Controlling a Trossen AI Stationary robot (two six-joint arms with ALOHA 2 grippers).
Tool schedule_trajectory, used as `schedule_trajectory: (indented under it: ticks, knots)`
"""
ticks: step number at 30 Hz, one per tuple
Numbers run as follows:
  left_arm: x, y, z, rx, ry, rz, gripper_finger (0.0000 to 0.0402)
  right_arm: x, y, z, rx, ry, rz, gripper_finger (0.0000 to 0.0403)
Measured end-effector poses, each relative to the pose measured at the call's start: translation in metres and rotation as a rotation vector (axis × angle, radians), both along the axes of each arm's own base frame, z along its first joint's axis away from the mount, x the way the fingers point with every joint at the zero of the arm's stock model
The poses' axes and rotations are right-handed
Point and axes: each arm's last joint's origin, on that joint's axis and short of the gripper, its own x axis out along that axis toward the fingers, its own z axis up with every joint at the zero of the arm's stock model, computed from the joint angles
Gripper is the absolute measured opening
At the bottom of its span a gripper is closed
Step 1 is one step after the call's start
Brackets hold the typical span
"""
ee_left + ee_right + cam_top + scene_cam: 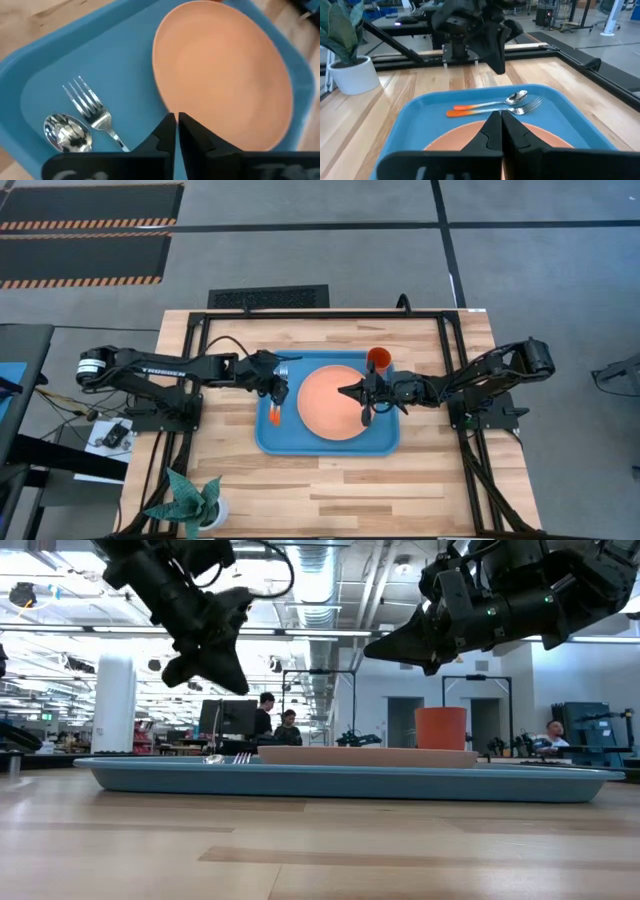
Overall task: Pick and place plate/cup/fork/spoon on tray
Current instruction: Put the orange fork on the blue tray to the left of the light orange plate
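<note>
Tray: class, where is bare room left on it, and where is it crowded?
On the tray, bare blue lies between the fork and the plate, and along the front rim. Crowded: spoon beside fork at the left; cup in the far right corner.

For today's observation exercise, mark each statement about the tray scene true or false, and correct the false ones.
1. The fork and spoon lie side by side on the blue tray. True.
2. The cup stands on the bare table, off the tray. False: it stands in a tray corner, by the plate.
3. Both grippers are shut and hold nothing. True: the left gripper and the right gripper hang above the tray.
4. The plate is stacked on the fork. False: the plate lies apart from it.
5. A potted plant stands on the table. True.
</note>
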Motion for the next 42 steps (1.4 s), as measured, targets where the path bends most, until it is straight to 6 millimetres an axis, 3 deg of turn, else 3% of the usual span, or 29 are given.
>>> schedule_trajectory:
  ticks: [12,20,30,42]
  knots:
    - [0.022,0.024,-0.033,-0.028,0.197,0.008,0.0001,0.000,0.000,0.002,-0.005,-0.023,0.001,0.0005]
    - [0.013,0.011,-0.031,-0.059,0.406,-0.115,0.0000,0.000,0.000,0.001,-0.010,-0.014,0.002,0.0005]
    - [0.028,0.005,-0.066,-0.135,0.522,-0.082,0.0000,0.000,0.002,0.002,-0.001,-0.018,0.008,0.0005]
    - [0.039,0.008,-0.060,-0.151,0.457,-0.058,0.0000,0.000,0.004,0.001,-0.003,-0.011,0.014,0.0005]
